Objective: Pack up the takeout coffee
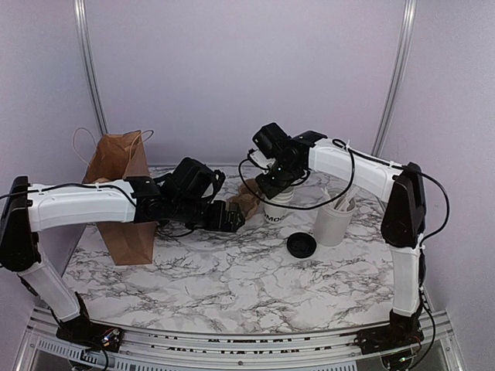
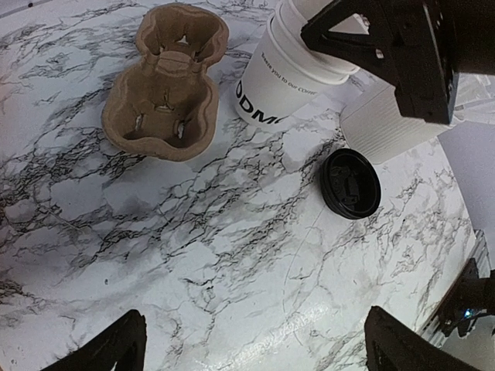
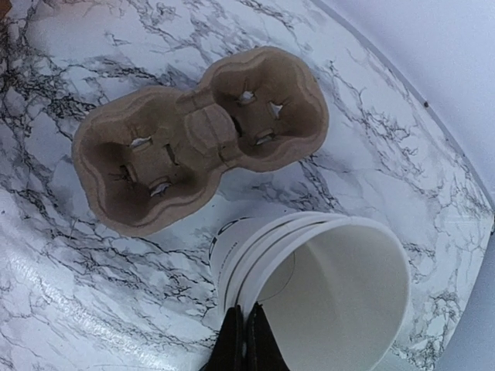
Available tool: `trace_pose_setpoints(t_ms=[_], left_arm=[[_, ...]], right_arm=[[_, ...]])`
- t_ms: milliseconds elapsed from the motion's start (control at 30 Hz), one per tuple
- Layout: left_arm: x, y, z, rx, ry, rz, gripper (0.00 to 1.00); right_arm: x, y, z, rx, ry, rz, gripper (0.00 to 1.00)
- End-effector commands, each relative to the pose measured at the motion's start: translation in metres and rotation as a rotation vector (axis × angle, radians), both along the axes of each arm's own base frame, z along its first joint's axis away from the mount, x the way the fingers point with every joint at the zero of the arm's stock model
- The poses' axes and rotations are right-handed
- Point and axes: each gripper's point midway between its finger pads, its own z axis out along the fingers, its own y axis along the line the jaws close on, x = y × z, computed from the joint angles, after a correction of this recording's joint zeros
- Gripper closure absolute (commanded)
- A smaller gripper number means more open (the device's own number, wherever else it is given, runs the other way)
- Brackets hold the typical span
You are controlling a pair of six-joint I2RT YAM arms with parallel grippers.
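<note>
Beside brown pulp two-cup carrier [image 3: 201, 139], right gripper [image 3: 245, 340] clamping rim of topmost white paper cup [image 3: 332, 301]; left gripper [image 2: 259, 346] hovering, jaws apart.

The outermost of the nested white paper cups [image 2: 271, 93], at one o'clock, bears bold black "ODMO" and smaller "you to our".

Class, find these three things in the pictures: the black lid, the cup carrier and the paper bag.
black lid [image 2: 350, 183]: left wrist view, on its centre.
cup carrier [image 3: 203, 137]: right wrist view, bridge between its two wells.
paper bag [image 1: 117, 162]: top external view, upper front face.
</note>
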Motion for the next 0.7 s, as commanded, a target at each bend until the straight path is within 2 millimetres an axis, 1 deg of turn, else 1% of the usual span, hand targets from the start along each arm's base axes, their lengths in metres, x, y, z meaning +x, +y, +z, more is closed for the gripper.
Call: trace_pose_setpoints(t_ms=[0, 133, 267, 300, 333, 400, 533, 667], left_arm=[[0.013, -0.02, 0.011, -0.147, 0.022, 0.054, 0.01], [0.022, -0.024, 0.004, -0.216, 0.047, 0.116, 0.01], [0.029, -0.029, -0.003, -0.277, 0.072, 0.158, 0.01], [0.031, -0.031, -0.004, -0.287, 0.076, 0.162, 0.01], [0.032, -0.034, -0.005, -0.296, 0.081, 0.166, 0.01], [0.035, -0.039, -0.008, -0.311, 0.091, 0.168, 0.01], [0.041, -0.047, -0.014, -0.335, 0.114, 0.181, 0.01], [0.046, -0.048, -0.02, -0.361, 0.128, 0.201, 0.01]], right_arm=[[-0.022, 0.01, 0.023, 0.077, -0.01, 0.042, 1.0], [-0.038, 0.01, 0.019, 0.084, 0.012, 0.056, 1.0], [-0.052, 0.013, 0.022, 0.121, 0.022, 0.081, 1.0], [-0.055, 0.016, 0.027, 0.138, 0.014, 0.092, 1.0], [-0.06, 0.016, 0.021, 0.132, 0.026, 0.1, 1.0], [-0.066, 0.019, 0.021, 0.133, 0.029, 0.115, 1.0], [-0.075, 0.024, 0.019, 0.133, 0.038, 0.137, 1.0], [-0.079, 0.023, 0.016, 0.129, 0.047, 0.138, 1.0]])
